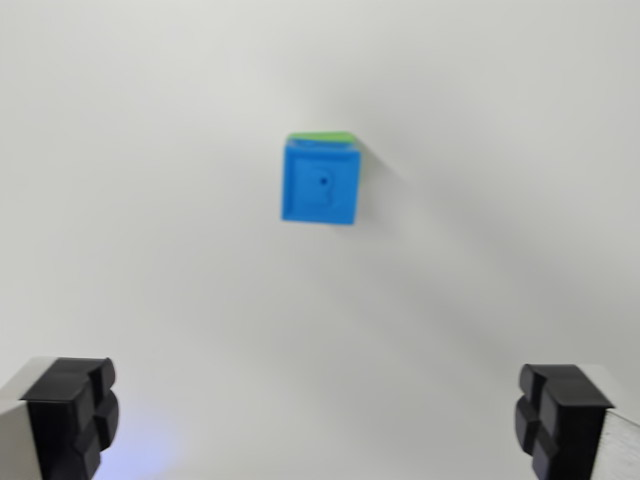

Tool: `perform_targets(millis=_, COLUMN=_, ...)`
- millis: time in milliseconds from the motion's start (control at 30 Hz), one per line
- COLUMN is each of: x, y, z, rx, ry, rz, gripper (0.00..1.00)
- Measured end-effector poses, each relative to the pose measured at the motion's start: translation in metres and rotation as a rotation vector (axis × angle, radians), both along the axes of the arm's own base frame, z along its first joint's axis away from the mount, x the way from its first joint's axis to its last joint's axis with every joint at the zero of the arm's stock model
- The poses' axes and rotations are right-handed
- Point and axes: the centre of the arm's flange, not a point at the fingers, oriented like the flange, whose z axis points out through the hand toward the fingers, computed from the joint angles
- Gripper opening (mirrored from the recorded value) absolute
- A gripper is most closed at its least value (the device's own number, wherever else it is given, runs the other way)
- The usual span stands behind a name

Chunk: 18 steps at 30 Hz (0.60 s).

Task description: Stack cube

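The blue cube [320, 182] looks like smooth matt plastic. The tabletop [150, 200] is plain, matt white. The gripper [318, 415] pads [70, 415] look like matt black rubber.

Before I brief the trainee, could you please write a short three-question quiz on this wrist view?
1. True or false: the blue cube sits on top of the green cube.
2. The tool is: A) open and empty, B) shut on a cube.
3. Fill in: the surface under the cubes is plain ____.

Key: 1 true; 2 A; 3 white.
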Motion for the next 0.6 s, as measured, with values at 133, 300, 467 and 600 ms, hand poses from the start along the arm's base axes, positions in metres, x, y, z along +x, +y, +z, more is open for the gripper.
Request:
perform_targets(millis=133, x=-0.0001, y=-0.0001, z=0.0024, rx=0.0, ry=-0.001, rz=0.0, gripper=1.0)
perform_targets(millis=300, x=-0.0001, y=-0.0002, z=0.0018, rx=0.0, ry=0.001, rz=0.0, gripper=1.0)
perform_targets(millis=467, x=0.0, y=-0.0002, z=0.0015, rx=0.0, ry=0.002, rz=0.0, gripper=1.0)
perform_targets(millis=600, x=0.0, y=-0.0002, z=0.0015, rx=0.0, ry=0.002, rz=0.0, gripper=1.0)
